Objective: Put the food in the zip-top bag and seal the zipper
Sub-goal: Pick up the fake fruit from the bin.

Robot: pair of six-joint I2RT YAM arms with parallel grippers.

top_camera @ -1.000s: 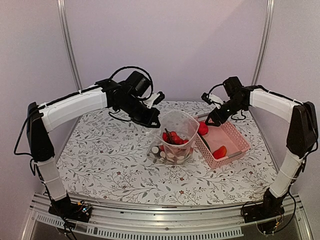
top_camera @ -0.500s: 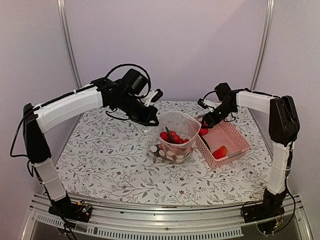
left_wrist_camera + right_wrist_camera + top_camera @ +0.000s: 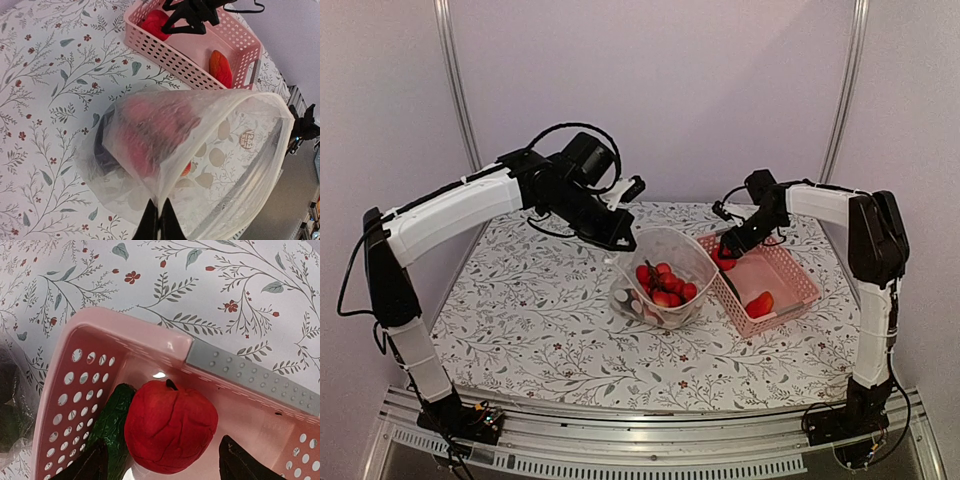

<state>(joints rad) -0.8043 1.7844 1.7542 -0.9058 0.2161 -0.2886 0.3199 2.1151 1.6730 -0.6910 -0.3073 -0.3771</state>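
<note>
The clear zip-top bag (image 3: 658, 282) stands open on the table with a cluster of red tomatoes (image 3: 665, 283) and a dark eggplant (image 3: 102, 145) inside. My left gripper (image 3: 618, 240) is shut on the bag's wall near the mouth (image 3: 159, 220). The zipper (image 3: 291, 122) runs along the open rim. My right gripper (image 3: 730, 245) is open, low in the pink basket (image 3: 790, 272). In the right wrist view its fingers (image 3: 85, 465) straddle a red round fruit (image 3: 170, 425), with a green piece (image 3: 112, 422) beside it. An orange-red fruit (image 3: 759, 303) lies at the basket's near end.
The basket's rim (image 3: 130, 330) and grey handle (image 3: 250, 375) stand close around my right gripper. The bag's right side touches the basket's left wall. The floral tablecloth (image 3: 520, 300) is bare to the left. Metal poles stand at the back corners.
My right gripper has moved left and down into the basket's far corner over the red fruit. The bag has sagged lower and wider while my left gripper keeps its hold.
</note>
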